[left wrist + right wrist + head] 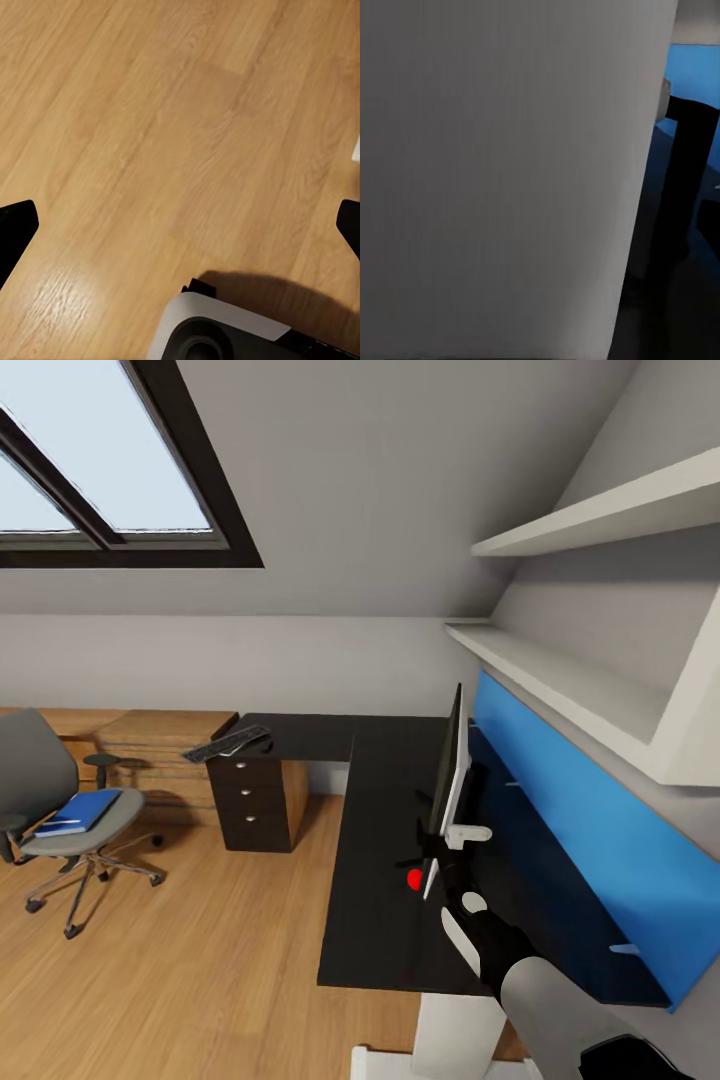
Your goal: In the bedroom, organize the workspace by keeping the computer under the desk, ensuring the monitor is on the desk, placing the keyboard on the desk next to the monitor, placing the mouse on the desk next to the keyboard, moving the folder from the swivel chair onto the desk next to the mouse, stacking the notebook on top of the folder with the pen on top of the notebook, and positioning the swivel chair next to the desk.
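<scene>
Here the right end effector (440,865) meets the monitor (450,775), grip unclear.

Grey monitor (502,172) back, close against blue panel (690,82).

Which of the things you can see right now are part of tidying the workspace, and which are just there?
Part of the job: monitor upright on the desk; keyboard at the desk's far left end; blue folder on the swivel chair; right gripper at the monitor's base.

Just there: red object on the desk; drawer unit; wall shelves; skylight.
</scene>
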